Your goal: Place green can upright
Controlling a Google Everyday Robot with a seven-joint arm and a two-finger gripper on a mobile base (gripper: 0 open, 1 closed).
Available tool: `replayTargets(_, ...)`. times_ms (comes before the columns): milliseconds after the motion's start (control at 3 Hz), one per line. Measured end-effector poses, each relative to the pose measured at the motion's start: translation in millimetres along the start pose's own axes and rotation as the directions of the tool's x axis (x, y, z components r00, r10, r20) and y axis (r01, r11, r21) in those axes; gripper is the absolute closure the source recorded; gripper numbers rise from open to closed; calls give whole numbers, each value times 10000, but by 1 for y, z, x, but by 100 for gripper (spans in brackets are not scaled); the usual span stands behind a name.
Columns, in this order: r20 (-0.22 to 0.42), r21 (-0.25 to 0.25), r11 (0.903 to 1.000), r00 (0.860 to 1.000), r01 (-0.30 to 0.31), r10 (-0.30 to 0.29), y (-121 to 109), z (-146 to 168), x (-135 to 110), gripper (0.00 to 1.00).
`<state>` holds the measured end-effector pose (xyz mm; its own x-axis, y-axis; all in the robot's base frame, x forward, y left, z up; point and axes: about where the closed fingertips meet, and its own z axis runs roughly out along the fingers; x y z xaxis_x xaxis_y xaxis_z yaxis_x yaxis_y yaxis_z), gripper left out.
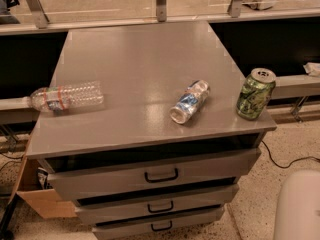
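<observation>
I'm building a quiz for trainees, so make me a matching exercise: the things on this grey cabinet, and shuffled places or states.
1 small green aluminium can
2 blue-and-silver drink can
3 clear plastic bottle
4 robot's pincer

A lying at the left edge
B not in view
C upright at the right front corner
D on its side, mid-top

Pairs: 1-C, 2-D, 3-A, 4-B

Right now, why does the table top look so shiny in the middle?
In the camera view, light from above bounces off the smooth grey table top, making a pale glare patch between the plastic bottle and the lying blue can; the green can stands at the right edge, its silver top glinting; the tool is out of view.
</observation>
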<state>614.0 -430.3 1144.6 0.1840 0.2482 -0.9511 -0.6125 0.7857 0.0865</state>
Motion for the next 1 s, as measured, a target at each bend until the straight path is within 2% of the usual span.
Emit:
replayTargets(333,529,186,9948,9935,998,-1006,6,5,-66,0)
replayTargets(667,876,194,9949,9911,993,-1006,9,23,-93,0)
replayTargets(1000,704,-253,9995,9973,-193,211,2,68,-57,0)
